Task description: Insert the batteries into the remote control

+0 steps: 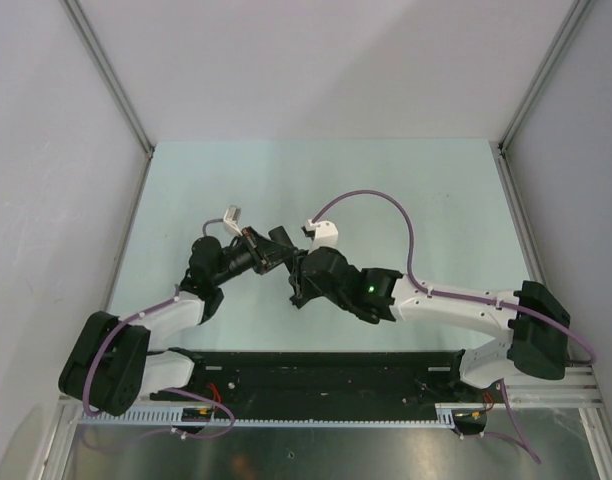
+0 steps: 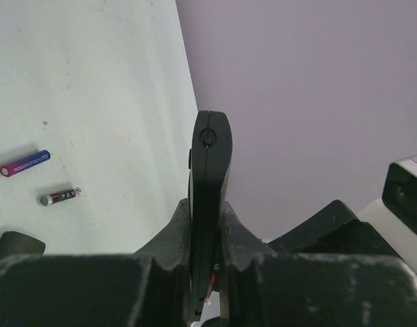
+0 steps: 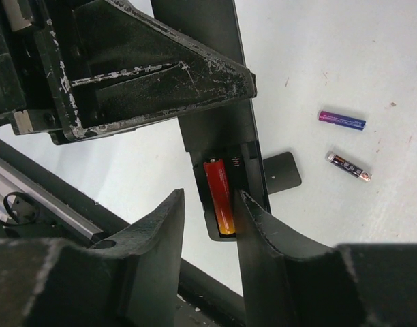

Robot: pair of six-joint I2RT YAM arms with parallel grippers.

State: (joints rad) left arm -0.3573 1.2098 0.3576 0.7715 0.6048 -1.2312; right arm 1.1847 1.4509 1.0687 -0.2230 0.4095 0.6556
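Note:
My left gripper is shut on the remote control, holding it edge-on above the table; from above they meet at the table's middle. In the right wrist view the remote control shows its open compartment, with the red battery lying in one slot. My right gripper stands open around that end, its right finger close beside the battery. On the table lie the blue-purple battery, the dark battery and the black cover piece. The left wrist view also shows the blue-purple battery and the dark battery.
The pale green table is walled on three sides by grey panels. A black rail runs along the near edge, under both arm bases. The right arm's white wrist camera sits close to the left gripper.

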